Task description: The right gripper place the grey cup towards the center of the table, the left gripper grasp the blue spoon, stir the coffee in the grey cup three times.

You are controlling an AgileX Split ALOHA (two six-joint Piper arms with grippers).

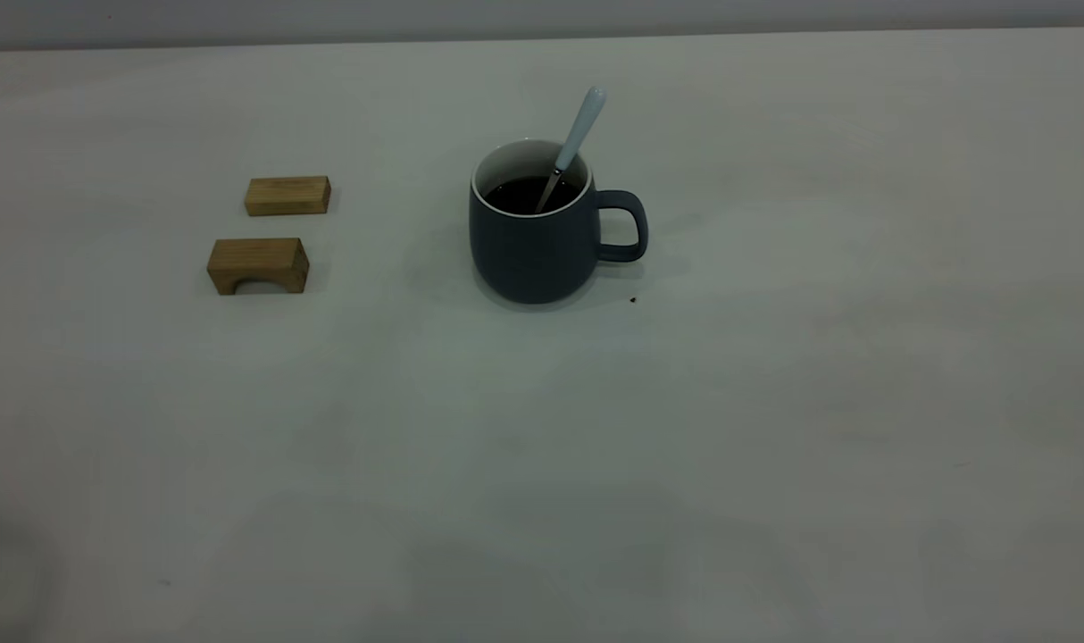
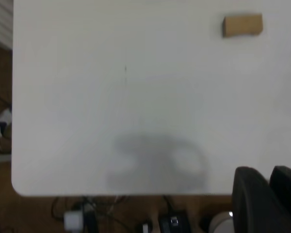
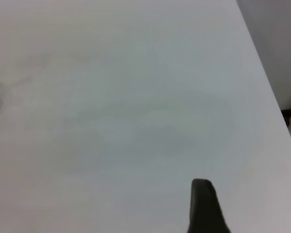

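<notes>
1. Nearest the exterior camera lies bare tabletop (image 1: 542,500); neither arm shows in that view, so both seem pulled back off the working area.
2. The left gripper (image 2: 267,194) shows only in its own wrist view as two dark finger tips with a narrow gap between them, hanging over the tabletop's near edge; I cannot tell whether it is parted or closed. One wooden block (image 2: 242,25) lies far ahead of it.
3. The right gripper (image 3: 206,206) shows as a single dark finger over bare tabletop near the side edge, so its state cannot be told either.
4. The grey cup (image 1: 542,241) stands upright near the centre, handle at 3 o'clock, coffee (image 1: 529,195) inside, a dark speck (image 1: 633,300) just beside it.
5. The blue spoon (image 1: 582,125) stands in the cup, bowl sunk in the coffee, its long axis leaning toward 1 o'clock against the rim (nothing holds it).
6. Two blocks, the arched wooden block (image 1: 257,265) and the flat wooden block (image 1: 287,195), lie close together at the cup's 9 o'clock.
7. Judging by this, placing and spoon delivery look finished; any further stirring would call the left arm to reach for that raised handle.
</notes>
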